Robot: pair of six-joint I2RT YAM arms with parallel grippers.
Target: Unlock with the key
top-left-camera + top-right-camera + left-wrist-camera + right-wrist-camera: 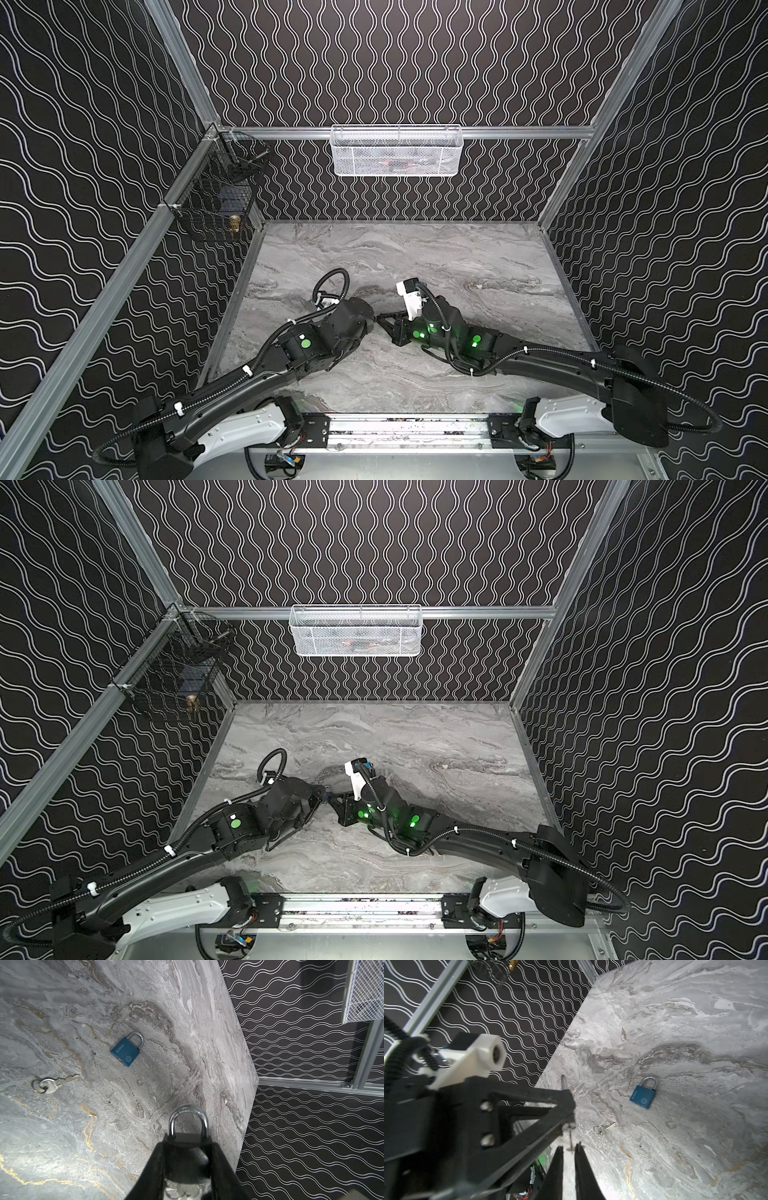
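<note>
Your left gripper is clamping the black padlock. Its key is pointing head-first, shaft in line, at your right gripper. That gripper's jaws are flanking the head, narrowly apart, and I cannot tell whether they are pinching it. Beyond, 1 blue padlock is lying flat.

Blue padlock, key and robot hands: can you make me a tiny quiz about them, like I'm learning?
1. True or false: the blue square padlock lies flat on the grey marble table, in no gripper.
2. What does the left gripper clamp? A) a black padlock with a silver shackle B) a red ball C) nothing
3. How many padlocks show in the left wrist view?
Key: 1 true; 2 A; 3 two.
</note>
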